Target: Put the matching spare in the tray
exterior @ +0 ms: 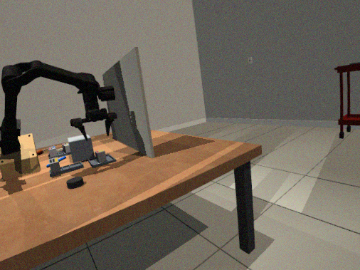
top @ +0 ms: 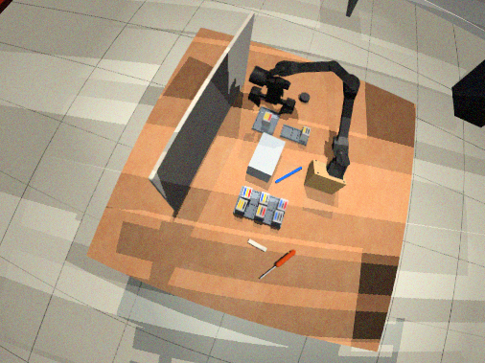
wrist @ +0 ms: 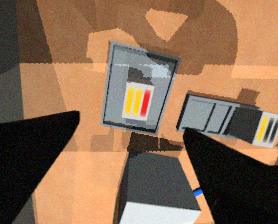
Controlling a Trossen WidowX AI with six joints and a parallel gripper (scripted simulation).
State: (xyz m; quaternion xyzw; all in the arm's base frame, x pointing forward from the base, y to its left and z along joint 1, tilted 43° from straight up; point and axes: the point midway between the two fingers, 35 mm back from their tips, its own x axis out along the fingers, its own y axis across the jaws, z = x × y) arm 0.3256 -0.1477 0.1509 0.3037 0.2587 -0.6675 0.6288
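While the spare (top: pixel 267 117) (exterior: pixel 101 156) (wrist: pixel 138 101) is sitting inside the tray (top: pixel 255 122) (exterior: pixel 107 163) (wrist: pixel 107 85), your hand (top: pixel 271 105) (exterior: pixel 97 137) (wrist: pixel 133 124) is standing wide above the tray, gripping nothing. You're dealing with a small, blocky part that is looking stiff and probably fairly light; its sides are seeming smooth enough to slip if the pads are meeting them askew. If it's needing another grasp, you're best taking it squarely across two opposite sides, keeping the pads off the yellow, yellow and red label, and going easy, since its firmness is only a guess. It's appearing to lie clear of the tray's rim, so the release is looking done, and backing straight up is seeming the sensible move. The code match is what you can't be confirming: the pale-topped box (top: pixel 269 147) (exterior: pixel 80 149) (wrist: pixel 150 175) is standing just beside the tray, probably as the mounted unit, but its back is mostly turning out of sight, with only a sliver of colour showing in the wrist view. On the tray's other side, the slotted holder (top: pixel 289 133) (exterior: pixel 72 167) (wrist: pixel 197 114) is running partly out of that view, its block's label being cut off, and the exterior view is leaving every code too small to read.
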